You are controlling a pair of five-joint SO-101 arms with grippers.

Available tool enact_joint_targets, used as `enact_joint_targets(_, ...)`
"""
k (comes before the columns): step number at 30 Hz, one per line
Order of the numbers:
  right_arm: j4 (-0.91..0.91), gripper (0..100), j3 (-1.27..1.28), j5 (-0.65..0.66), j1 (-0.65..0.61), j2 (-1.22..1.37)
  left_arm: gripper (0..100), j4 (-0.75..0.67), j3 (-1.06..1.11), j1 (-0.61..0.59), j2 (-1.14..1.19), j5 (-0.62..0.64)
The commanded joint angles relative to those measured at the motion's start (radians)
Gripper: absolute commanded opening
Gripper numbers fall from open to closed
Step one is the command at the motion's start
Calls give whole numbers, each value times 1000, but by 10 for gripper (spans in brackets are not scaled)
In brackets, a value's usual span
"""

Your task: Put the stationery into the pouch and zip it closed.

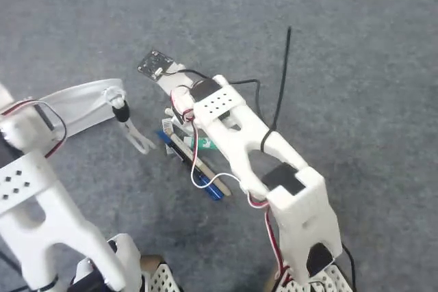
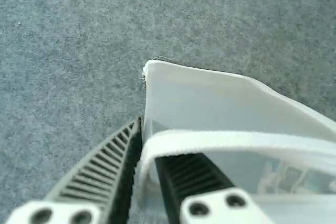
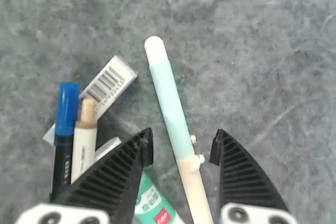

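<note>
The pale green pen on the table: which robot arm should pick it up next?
Probably the right. The right hand is open, with the pen lying between its fingers, so it only needs to lower and close. The left hand is shut on the pouch at its edge.

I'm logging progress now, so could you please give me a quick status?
Left gripper shut on pouch. Right gripper open, astride mint pen. Blue pen, beige pen close alongside.

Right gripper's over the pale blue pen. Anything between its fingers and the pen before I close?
Nothing visible does. The pale blue pen lies between the jaws of the open right gripper. The green tube lies close beside it, near one jaw, and might get caught too.
</note>
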Motion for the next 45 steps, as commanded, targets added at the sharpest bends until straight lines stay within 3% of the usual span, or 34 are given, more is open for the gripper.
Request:
enact_joint_targets(1, -15, 170, -92, 14, -2, 12, 9, -37, -5, -8, -5, 12)
enact_joint_targets(10, -15, 164, -140, 14, -1, 122, 9, -34, -5, -8, -5, 12)
enact_joint_targets(18, -12, 6, -140, 8, 1, 140, 9, -32, -5, -8, -5, 12)
enact_joint_targets(24, 137, 6, -206, -25, 45, 102, 9, -31, -12, 0, -5, 18)
enact_joint_targets(41, 394, 6, -264, -336, 219, -249, 10, 68, -191, 405, 6, 92)
enact_joint_targets(45, 433, 6, -264, -358, 243, -349, 10, 74, -209, 491, 43, 95)
